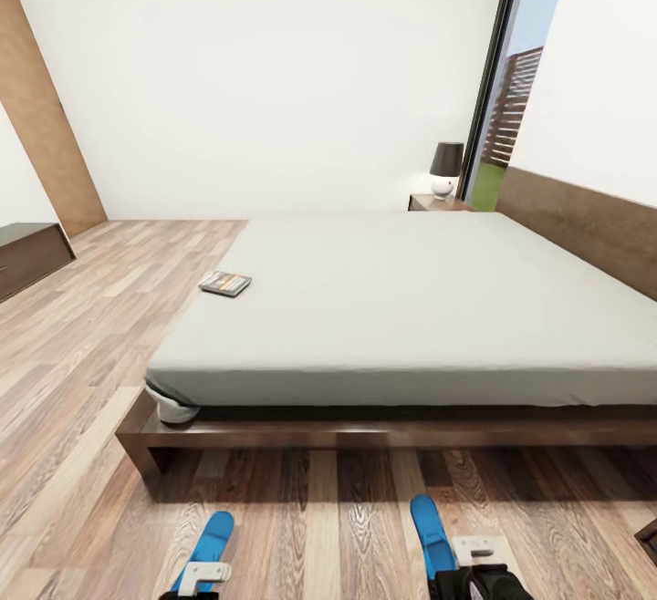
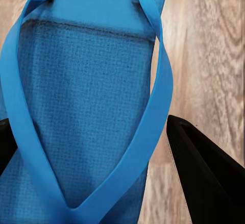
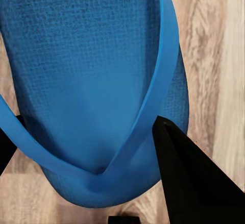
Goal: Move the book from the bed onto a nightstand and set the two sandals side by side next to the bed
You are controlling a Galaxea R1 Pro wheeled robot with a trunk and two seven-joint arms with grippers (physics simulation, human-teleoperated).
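Head view: I have each gripper point(image 1: 196, 577) point(image 1: 479, 559) pinching a sandal point(image 1: 208, 538) point(image 1: 429, 527) by the bed point(image 1: 401, 308); thin straps may slip.

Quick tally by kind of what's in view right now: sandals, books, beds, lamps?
Sandals: 2, left one, right one
Books: 1, book
Beds: 1, bed
Lamps: 1, lamp
Total: 5
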